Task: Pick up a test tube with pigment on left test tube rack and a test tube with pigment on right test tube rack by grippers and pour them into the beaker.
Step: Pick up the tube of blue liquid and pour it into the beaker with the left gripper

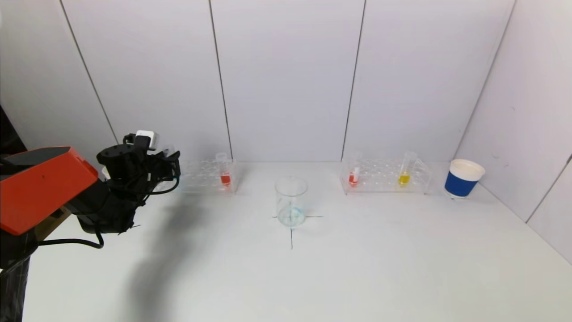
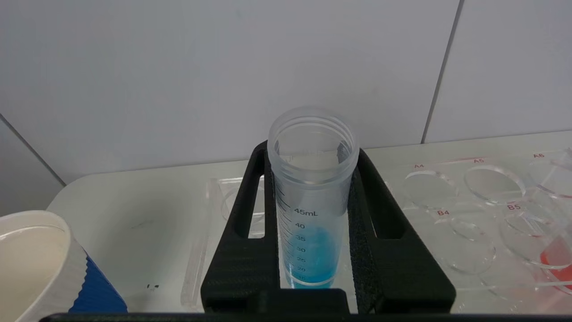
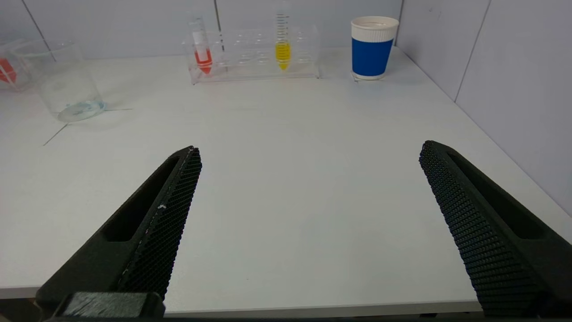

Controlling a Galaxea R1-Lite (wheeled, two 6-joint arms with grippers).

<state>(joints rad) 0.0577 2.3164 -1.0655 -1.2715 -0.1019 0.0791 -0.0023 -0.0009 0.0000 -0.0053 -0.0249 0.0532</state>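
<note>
My left gripper point(image 1: 172, 163) is at the left end of the left rack point(image 1: 201, 175), shut on an upright test tube of blue pigment point(image 2: 313, 214); its fingers point(image 2: 250, 201) press both sides of the tube. A tube of red pigment point(image 1: 225, 173) stands at that rack's right end. The glass beaker point(image 1: 291, 202) sits at the table's middle with a faint blue trace in it. The right rack point(image 1: 384, 178) holds a red tube point(image 1: 354, 175) and a yellow tube point(image 1: 405, 172). My right gripper point(image 3: 310, 147) is open and empty over the table's front edge, out of the head view.
A blue-and-white paper cup point(image 1: 464, 178) stands right of the right rack. Another such cup point(image 2: 35, 264) stands left of the left rack, close to my left gripper. White walls close in the back and the right side.
</note>
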